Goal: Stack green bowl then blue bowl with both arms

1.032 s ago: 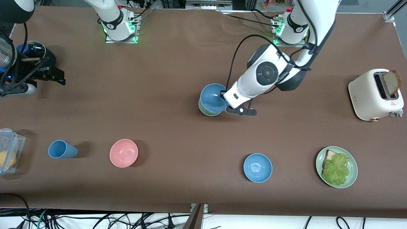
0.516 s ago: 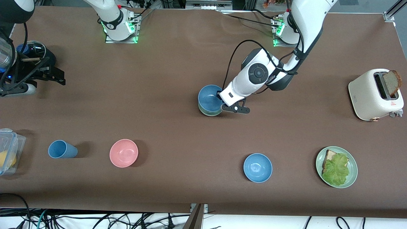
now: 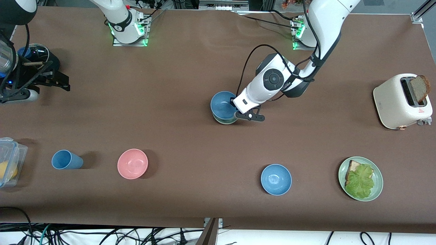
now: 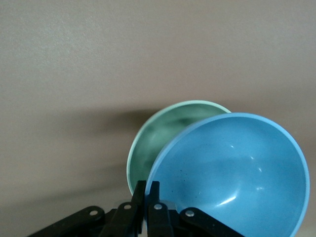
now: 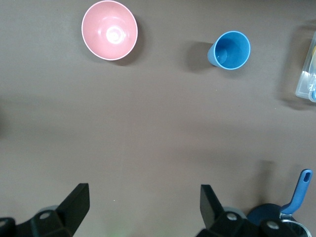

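Your left gripper [image 3: 235, 109] pinches the rim of the round sky-blue bowl [image 3: 222, 105], tilted directly over the pale sage-green bowl [image 4: 168, 136] on the desk [image 3: 170, 85]. Your right gripper [image 5: 143, 207] waits, spread wide.

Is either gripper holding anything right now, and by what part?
The left gripper pinches the blue bowl by its rim, over the green bowl. The right gripper holds nothing, jaws open.

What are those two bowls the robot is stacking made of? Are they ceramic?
Hard to say for sure. The blue bowl, pinched at its rim by the left gripper, shows soft glints, like smooth plastic. The green bowl beneath looks duller and matte, probably plastic too.
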Controlling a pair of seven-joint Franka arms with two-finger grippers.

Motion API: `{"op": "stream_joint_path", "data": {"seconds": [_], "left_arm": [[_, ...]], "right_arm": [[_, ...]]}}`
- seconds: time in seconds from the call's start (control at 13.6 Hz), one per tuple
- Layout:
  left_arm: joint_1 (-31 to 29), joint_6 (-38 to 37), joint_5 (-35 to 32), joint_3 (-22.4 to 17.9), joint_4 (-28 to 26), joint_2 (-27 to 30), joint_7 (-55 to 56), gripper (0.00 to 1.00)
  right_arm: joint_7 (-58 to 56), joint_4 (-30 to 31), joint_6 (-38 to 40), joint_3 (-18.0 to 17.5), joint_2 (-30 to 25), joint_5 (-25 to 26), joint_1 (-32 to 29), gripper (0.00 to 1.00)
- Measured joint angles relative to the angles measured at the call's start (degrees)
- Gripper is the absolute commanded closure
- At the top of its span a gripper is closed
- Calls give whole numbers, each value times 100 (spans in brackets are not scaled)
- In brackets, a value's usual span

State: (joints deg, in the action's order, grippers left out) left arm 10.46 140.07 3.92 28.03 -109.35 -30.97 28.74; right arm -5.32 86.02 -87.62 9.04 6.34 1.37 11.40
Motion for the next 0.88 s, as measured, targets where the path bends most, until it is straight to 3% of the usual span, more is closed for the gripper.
{"op": "stream_joint_path", "data": {"seconds": [0.07,0.15,0.22,0.29,0.59,0.88], "left_arm": [[0,59,0,-9,-1,-44,0,100],[1,85,0,-11,-2,-84,0,93],[4,107,0,-11,-2,-114,0,13],[6,116,-1,-12,-3,-127,4,0],[0,92,-1,-33,17,-108,37,0],[-84,-645,-1,-73,239,177,108,0]], "right_arm": [[0,0,0,0,0,0,0,1],[0,0,0,0,0,0,0,1],[0,0,0,0,0,0,0,1],[0,0,0,0,0,0,0,1],[0,0,-1,0,0,0,0,1],[0,0,-3,0,0,0,0,1]]}}
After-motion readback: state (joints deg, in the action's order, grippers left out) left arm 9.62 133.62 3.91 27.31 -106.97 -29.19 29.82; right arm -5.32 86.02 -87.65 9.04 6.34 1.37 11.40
